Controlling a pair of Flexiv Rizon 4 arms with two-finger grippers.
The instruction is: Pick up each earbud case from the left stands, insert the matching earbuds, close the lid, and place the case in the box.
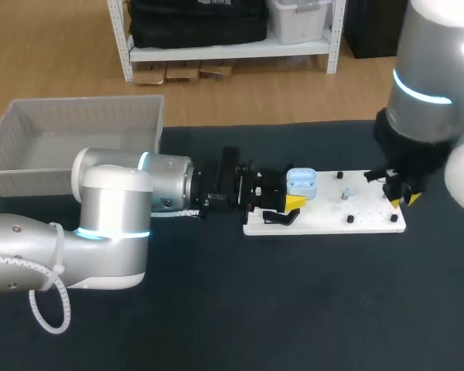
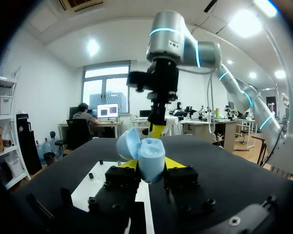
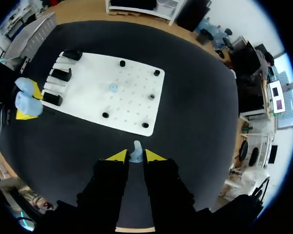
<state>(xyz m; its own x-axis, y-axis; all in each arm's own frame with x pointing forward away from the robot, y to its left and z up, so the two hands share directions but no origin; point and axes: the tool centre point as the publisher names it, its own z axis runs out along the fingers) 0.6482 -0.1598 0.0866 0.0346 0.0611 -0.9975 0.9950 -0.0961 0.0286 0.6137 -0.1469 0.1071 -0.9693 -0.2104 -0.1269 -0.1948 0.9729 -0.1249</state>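
Pale-blue case [image 1: 301, 183] sits clamped in the left end effector [image 1: 290, 197], a yellow-tipped finger [image 2: 128, 164] pressed to each side of its body, so the grip is closed on it; the case's lid stands open, swung up and back, seen plainly in the left wrist view; the case is held above the left end of the white board [image 1: 325, 220], which lies flat on the black bench [image 1: 294, 309]; the left arm comes in low from the left, stretched across the bench toward the board; black stands [image 3: 62, 74] line the board's end next to the left end effector, and small black pegs [image 3: 122, 63] dot the rest of the board's face; a small blue earbud [image 3: 114, 87] rests near the middle of the board, apart from the pegs; the right end effector [image 3: 133, 156] hangs over the bench just past the board's right end, fingers pointing down, well apart from the case; its two yellow tips are drawn nearly together and pinch a second pale-blue earbud [image 3: 136, 150] between them, both fingers touching it; from the left wrist view the right arm stands upright straight ahead of the held case; the grey box [image 1: 31, 127] sits at the far left corner of the bench, behind the left arm, well apart from the board
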